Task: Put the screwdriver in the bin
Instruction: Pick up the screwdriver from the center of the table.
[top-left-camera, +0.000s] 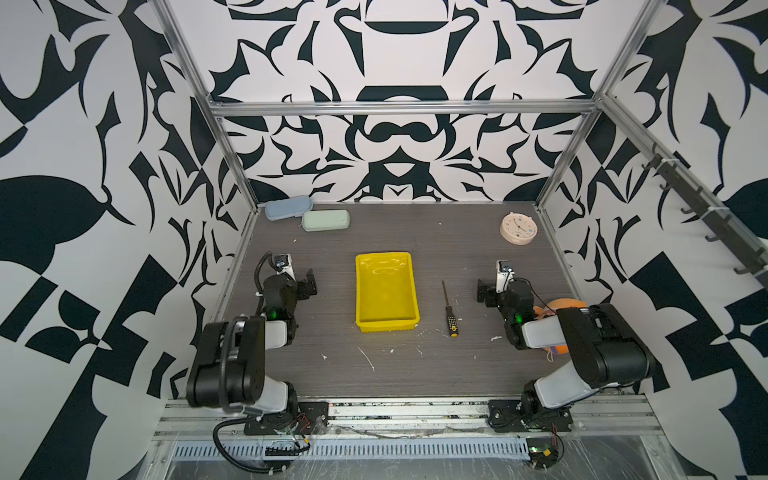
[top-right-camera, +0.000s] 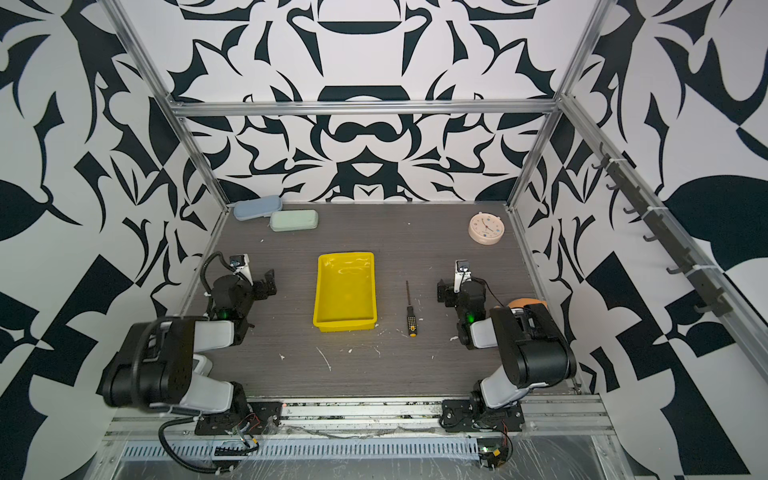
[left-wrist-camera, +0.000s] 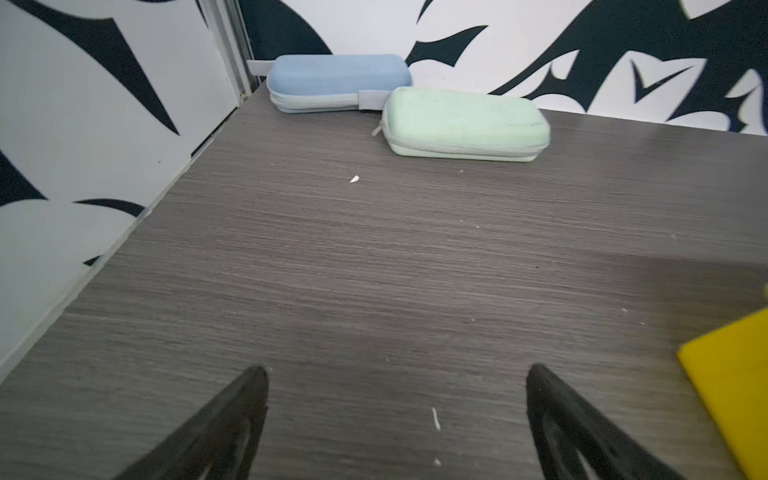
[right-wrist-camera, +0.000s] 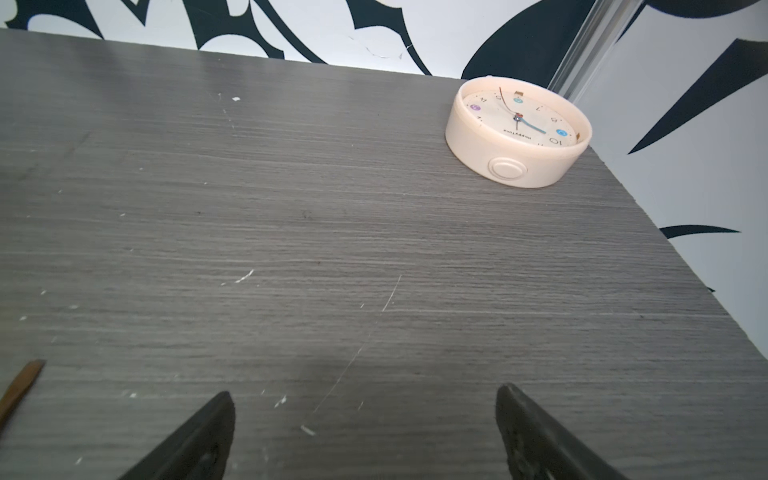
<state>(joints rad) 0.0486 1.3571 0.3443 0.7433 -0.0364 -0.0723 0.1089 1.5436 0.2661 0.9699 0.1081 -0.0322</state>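
**Screwdriver lies loose beside the bin, both claws spread and empty**

The screwdriver (top-left-camera: 449, 309) lies flat on the table (top-left-camera: 415, 374), just off the bin (top-left-camera: 385, 291) on the side facing the right arm. It is clear of the bin's wall and runs roughly parallel to the bin's long side. Its black, yellow-dotted handle is level with the bin's near end, and the thin shaft points toward the bin's far end. The bin holds nothing.

The right gripper (right-wrist-camera: 363, 392) sits beyond the screwdriver from the bin, apart from it, with its jaws spread wide over bare table. Only the shaft tip shows at the edge of the right wrist view. The left gripper (left-wrist-camera: 397, 368) hovers on the bin's opposite side, also spread and empty.

The tool looks light and rigid, so weight should be no trouble. The risk is more likely rolling or slipping. The metal shaft is narrow and smooth, a poor place to pinch. The handle is thicker and probably grippier, and most of the weight seems to sit there. The best hold is likely across the middle of the handle, with the fingers coming down on either side to the tabletop. The right arm is the nearer one for this.
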